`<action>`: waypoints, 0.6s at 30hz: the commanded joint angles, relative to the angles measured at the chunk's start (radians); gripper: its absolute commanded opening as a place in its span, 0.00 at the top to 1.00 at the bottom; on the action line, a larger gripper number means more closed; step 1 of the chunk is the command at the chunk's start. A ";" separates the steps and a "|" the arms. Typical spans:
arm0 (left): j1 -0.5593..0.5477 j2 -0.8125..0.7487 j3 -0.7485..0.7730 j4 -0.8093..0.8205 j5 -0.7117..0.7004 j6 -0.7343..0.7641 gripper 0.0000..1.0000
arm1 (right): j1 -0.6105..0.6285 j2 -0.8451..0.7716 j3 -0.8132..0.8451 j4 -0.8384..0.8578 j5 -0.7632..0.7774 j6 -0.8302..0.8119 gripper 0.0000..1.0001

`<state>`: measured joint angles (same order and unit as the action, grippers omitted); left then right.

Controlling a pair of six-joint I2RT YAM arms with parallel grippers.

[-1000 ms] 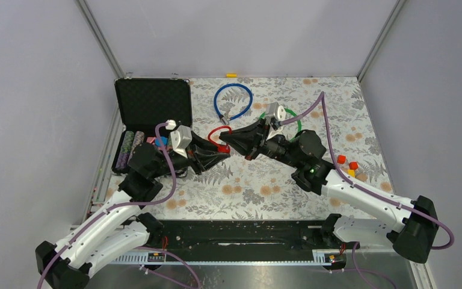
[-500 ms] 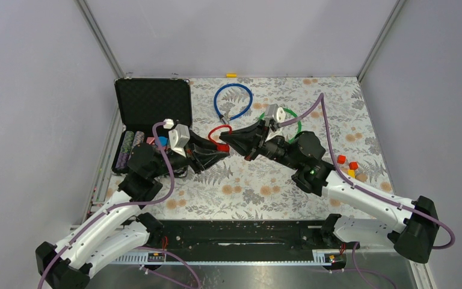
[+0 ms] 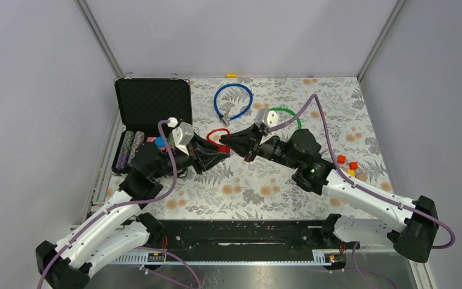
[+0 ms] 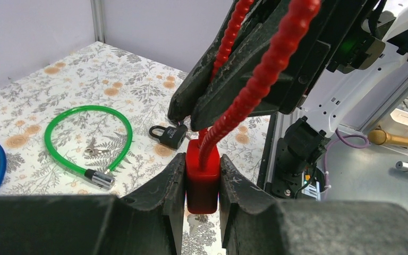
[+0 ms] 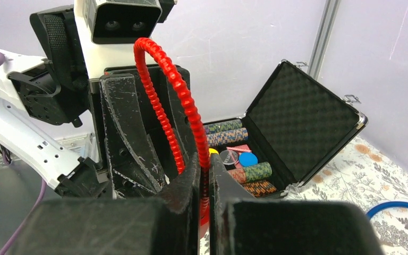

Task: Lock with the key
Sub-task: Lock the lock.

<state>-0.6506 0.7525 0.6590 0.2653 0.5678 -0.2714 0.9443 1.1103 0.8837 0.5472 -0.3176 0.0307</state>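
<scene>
A red cable lock [image 3: 218,132] hangs between the two arms high above the flowered table. My left gripper [image 4: 202,178] is shut on its red block body [image 4: 202,183], one finger on each side. My right gripper [image 5: 204,178] is shut on the ribbed red cable [image 5: 183,101] just above that body; in the left wrist view its black fingers [image 4: 234,85] stand right over the body. The two grippers meet tip to tip [image 3: 224,146]. A small silver key [image 4: 93,150] lies on the table inside a green loop. The red body's keyhole is hidden.
A green cable lock [image 3: 286,112] and a blue one [image 3: 233,101] lie behind the grippers. A small black padlock [image 4: 169,135] sits on the table beyond the red body. An open black case [image 3: 153,105] with poker chips [image 3: 130,144] stands at the left. Small coloured blocks [image 3: 348,164] lie at the right.
The right wrist has turned and shifted a little to the left, covering a different part of the green loop. Both grips on the red lock are unchanged.
</scene>
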 commanded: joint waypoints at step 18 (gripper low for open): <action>0.035 -0.022 0.122 0.104 -0.238 -0.213 1.00 | 0.036 -0.005 0.398 -0.661 0.108 0.246 0.94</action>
<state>-0.6491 0.7540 0.7078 0.2890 0.5152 -0.4488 0.9512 1.1542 1.1938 0.1028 -0.2138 0.1833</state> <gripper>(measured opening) 0.233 0.049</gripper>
